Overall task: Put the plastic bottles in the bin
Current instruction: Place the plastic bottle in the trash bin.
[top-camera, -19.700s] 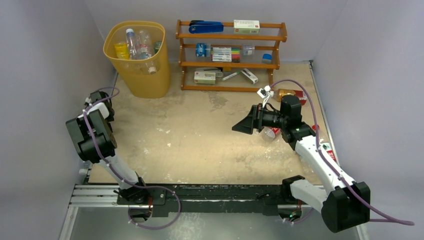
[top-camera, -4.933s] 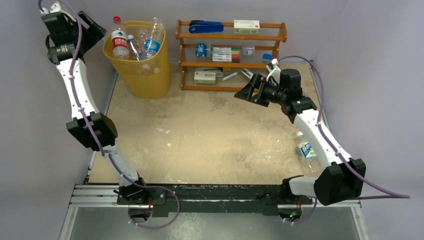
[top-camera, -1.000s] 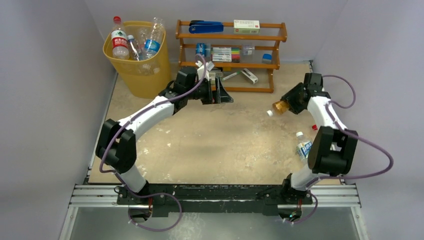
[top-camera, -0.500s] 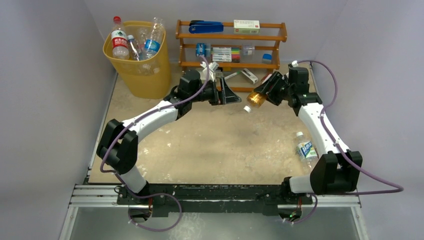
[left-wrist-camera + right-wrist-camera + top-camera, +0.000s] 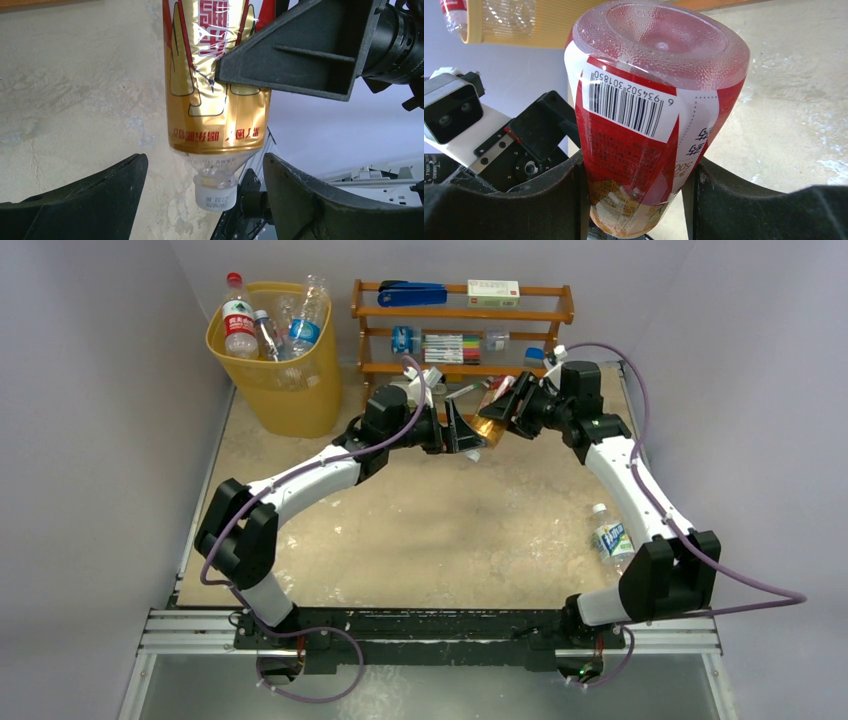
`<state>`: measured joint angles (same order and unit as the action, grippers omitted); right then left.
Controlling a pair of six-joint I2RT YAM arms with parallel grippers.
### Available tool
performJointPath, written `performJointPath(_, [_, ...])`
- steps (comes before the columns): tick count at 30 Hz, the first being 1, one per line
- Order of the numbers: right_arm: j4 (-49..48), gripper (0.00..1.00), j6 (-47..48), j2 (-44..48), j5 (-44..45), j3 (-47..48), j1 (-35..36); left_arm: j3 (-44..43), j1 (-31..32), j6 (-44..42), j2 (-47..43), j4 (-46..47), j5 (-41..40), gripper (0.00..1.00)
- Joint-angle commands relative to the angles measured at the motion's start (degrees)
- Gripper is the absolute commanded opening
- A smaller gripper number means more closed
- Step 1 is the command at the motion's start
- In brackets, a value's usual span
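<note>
Right gripper (image 5: 639, 160): pinched on a clear plastic bottle with a gold-and-red label (image 5: 649, 115), one finger on each side of its body.
Left gripper (image 5: 205, 160): spread wide, its fingers flanking the bottle's neck end without touching it.
Held bottle: in the air above the sandy table (image 5: 420, 530), in front of the brown wooden shelf rack (image 5: 460, 340), well apart from the bin.
Left wrist view only: the white cap (image 5: 215, 192) points down into the gap between the left fingers.
Right wrist view only: the dimpled base and a barcode face the camera.
Overhead view only: the yellow-orange translucent bin (image 5: 290, 405) stands in the far left corner with several bottles (image 5: 240, 325) upright in it. A clear bottle with a blue-and-white label (image 5: 610, 540) lies on the table beside the right arm.
</note>
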<state>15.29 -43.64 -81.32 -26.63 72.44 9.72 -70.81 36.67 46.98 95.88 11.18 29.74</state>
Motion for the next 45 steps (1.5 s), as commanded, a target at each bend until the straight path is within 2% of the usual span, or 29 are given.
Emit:
performJointPath(1, [-3.36,0.54,-0.56,-0.31,-2.99,2.55,1.48,-1.19,0.52,-2.05,-1.58,2.45,-1.81,0.85])
performJointPath(13, [-4.40,0.54,-1.53,-0.95,-2.74,2.53,4.84,-0.94,0.73,-2.08,-1.72,4.06,-3.26,0.83])
performJointPath(15, [-4.49,0.54,-1.74,-0.99,-2.88,2.49,5.00,-0.94,0.77,-2.09,-1.58,4.19,-3.40,0.78])
performJointPath(22, [-4.65,0.56,-2.19,-0.36,-3.34,2.62,5.40,-0.84,0.74,-1.94,-1.59,4.27,-4.56,0.44])
performJointPath(23, [-4.53,0.57,-2.22,-0.27,-3.34,2.57,5.40,-0.83,0.74,-1.94,-1.67,4.33,-4.72,0.43])
performJointPath(26, [-4.28,0.63,-2.16,0.16,-3.27,2.23,5.41,-0.74,0.78,-1.98,-1.99,4.46,-5.13,0.40])
performJointPath(30, [-3.80,0.81,-2.09,0.87,-3.09,2.00,5.40,-0.87,0.73,-2.42,-2.47,3.87,-5.36,0.37])
performJointPath(32, [-3.40,0.85,-1.96,1.25,-2.78,2.09,5.40,-1.14,0.67,-2.85,-2.62,3.34,-5.63,0.37])
performJointPath(35, [-1.52,1.00,-1.33,1.78,-2.49,2.83,5.41,-1.93,0.19,-3.45,-2.71,1.47,-5.66,0.36])
performJointPath(45, [5.33,1.00,0.83,6.42,3.75,7.36,5.06,-2.64,-10.24,-4.45,-6.51,-3.77,-2.00,0.36])
